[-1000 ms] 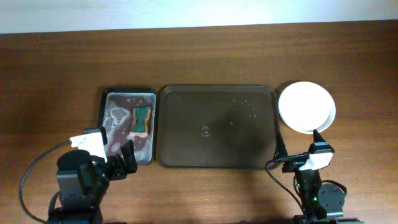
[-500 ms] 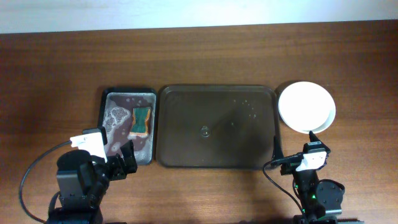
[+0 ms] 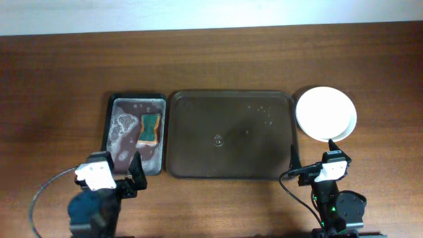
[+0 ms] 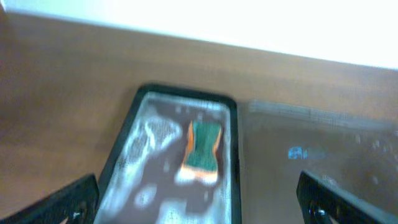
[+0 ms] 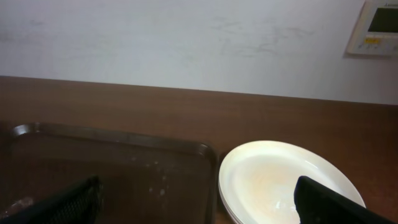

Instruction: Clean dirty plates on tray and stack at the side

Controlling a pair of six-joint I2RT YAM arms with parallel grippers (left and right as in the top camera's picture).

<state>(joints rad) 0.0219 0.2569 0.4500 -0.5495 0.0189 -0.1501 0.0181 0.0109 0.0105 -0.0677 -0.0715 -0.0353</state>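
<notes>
Tray [image 3: 228, 135], centre: bare. Plates [image 3: 325, 114], right: stacked. Left gripper [image 4: 198, 186], right gripper [image 5: 198, 186], bottom: fingers spread, empty. Judgement: park arms without nudging the stack.

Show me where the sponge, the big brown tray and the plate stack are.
sponge [image 3: 151, 128], overhead view, middle of its green top.
brown tray [image 3: 198, 142], overhead view, bare floor left of centre.
plate stack [image 3: 325, 114], overhead view, centre of the top plate.
</notes>
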